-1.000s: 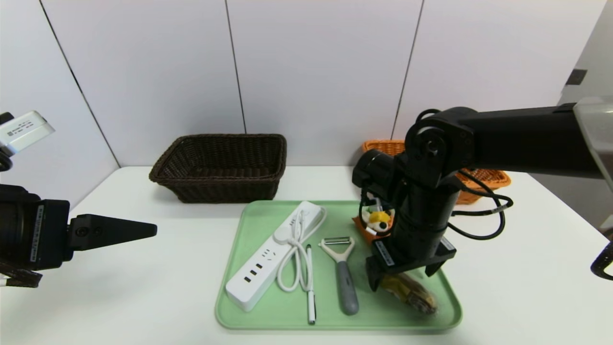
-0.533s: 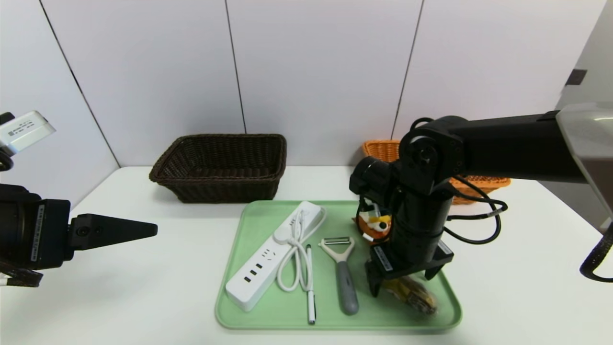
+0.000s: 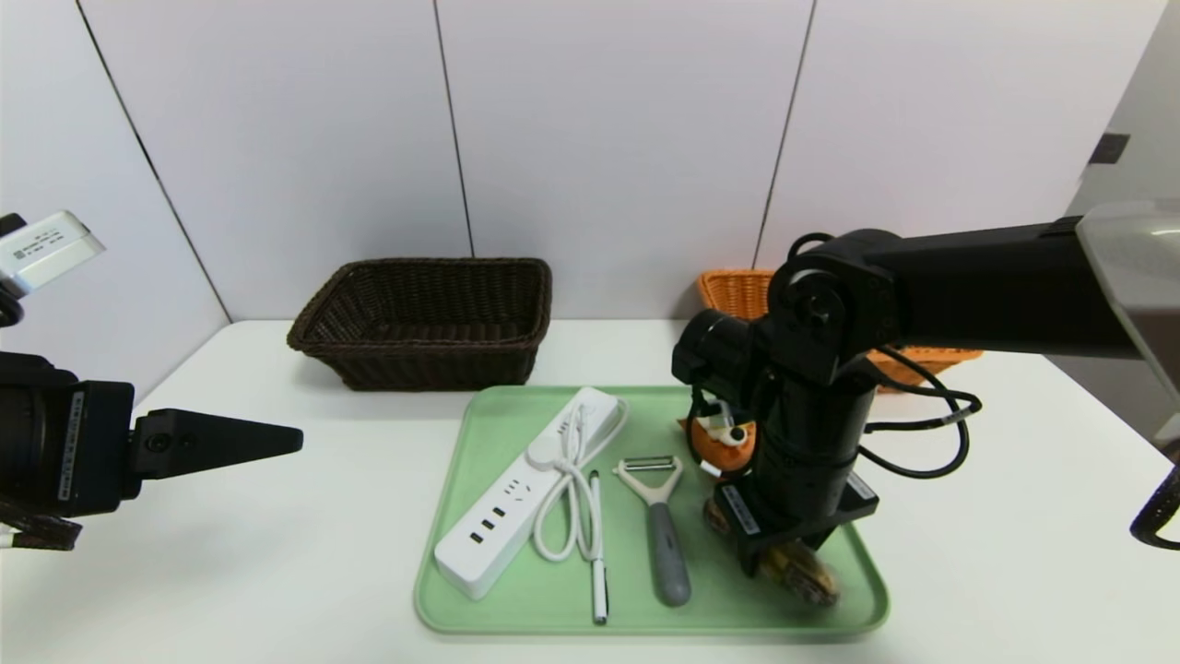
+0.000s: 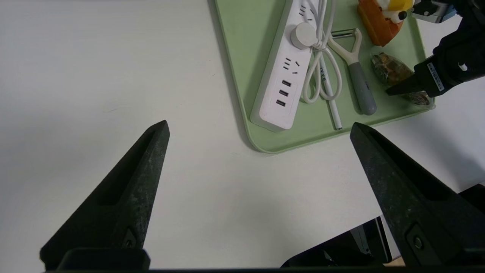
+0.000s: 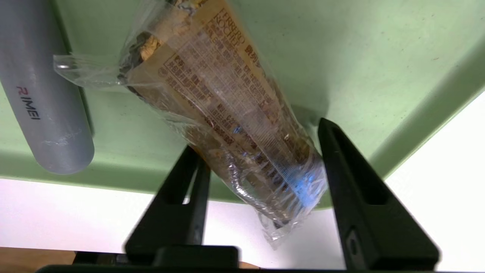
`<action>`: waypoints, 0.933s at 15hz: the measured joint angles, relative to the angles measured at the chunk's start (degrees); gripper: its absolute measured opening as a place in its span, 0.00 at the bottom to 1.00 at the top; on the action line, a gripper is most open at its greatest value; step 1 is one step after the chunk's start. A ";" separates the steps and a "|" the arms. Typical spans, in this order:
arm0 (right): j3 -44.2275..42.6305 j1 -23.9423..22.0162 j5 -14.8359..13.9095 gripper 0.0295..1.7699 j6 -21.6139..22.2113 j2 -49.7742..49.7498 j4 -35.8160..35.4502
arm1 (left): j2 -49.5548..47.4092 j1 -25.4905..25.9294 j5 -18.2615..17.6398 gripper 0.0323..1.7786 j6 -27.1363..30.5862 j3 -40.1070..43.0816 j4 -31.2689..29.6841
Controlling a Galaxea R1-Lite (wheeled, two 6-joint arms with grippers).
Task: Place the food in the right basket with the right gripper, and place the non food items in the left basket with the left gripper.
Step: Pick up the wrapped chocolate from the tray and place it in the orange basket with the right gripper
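From the table (image 3: 230, 553) up: the green tray (image 3: 442, 615) is lying there w/ the long wrapped snack (image 5: 227, 113) near its edge, beside the grey-handled peeler (image 3: 666, 544); my right pincer (image 5: 261, 140) is straddling the snack, jaws partway apart, firm grip unclear. I'm best closing evenly, w/o crushing the wrapper, then lifting straight for the orange basket (image 3: 735, 290). My left pincer (image 4: 259, 127) is idling wide open, left of the tray

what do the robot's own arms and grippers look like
Both the left gripper and right gripper have black, tapering, wedge-shaped fingers. Their housings are black with pale label strips. The right arm is black, with rounded joints and looping black cables.
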 joint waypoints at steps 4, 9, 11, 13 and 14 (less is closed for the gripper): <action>-0.27 0.88 0.38 0.08 0.26 -0.67 0.35 | -0.11 0.09 0.07 0.95 -0.11 0.05 0.02; -0.66 1.97 1.79 0.08 1.24 -4.47 0.40 | -0.28 0.02 0.02 0.95 -0.17 0.02 0.02; -3.33 2.33 5.11 0.08 1.27 -6.92 0.38 | -0.33 0.02 0.00 0.95 -0.33 0.00 0.05; -8.86 2.36 8.11 0.08 1.52 -9.51 0.02 | -0.61 -0.02 0.02 0.95 -0.35 -0.01 0.05; -11.35 2.17 8.28 0.08 1.51 -10.84 -1.28 | -0.74 -0.02 0.02 0.95 -0.26 -0.04 0.09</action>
